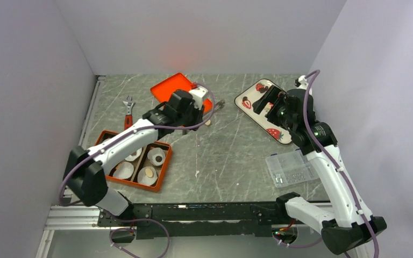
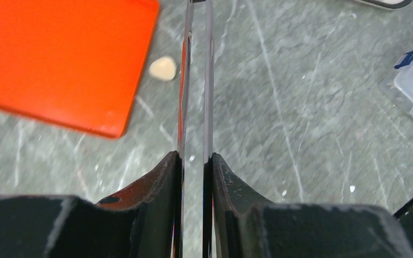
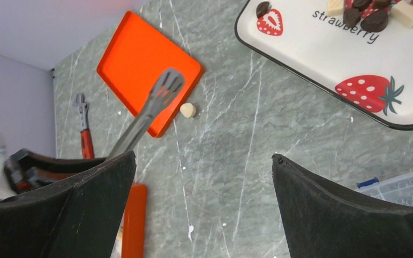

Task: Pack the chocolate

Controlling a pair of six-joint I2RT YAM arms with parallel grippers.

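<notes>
A tan chocolate piece [image 1: 208,122] lies on the table beside the orange lid [image 1: 175,88]; it also shows in the left wrist view [image 2: 163,68] and the right wrist view [image 3: 187,110]. Several brown and tan chocolates [image 3: 365,16] sit on the white strawberry tray [image 1: 263,115]. My left gripper [image 1: 193,107] is shut on metal tongs [image 3: 150,105], whose closed tips hover close to the tan piece. The tong blades [image 2: 208,80] run between my fingers. My right gripper [image 3: 201,158] is open and empty, above the table near the tray.
An orange box [image 1: 164,164] with white paper cups stands at the front left; two cups seem to hold a piece. A red-handled wrench [image 1: 128,110] lies at the left. A clear plastic box [image 1: 293,167] sits at the front right.
</notes>
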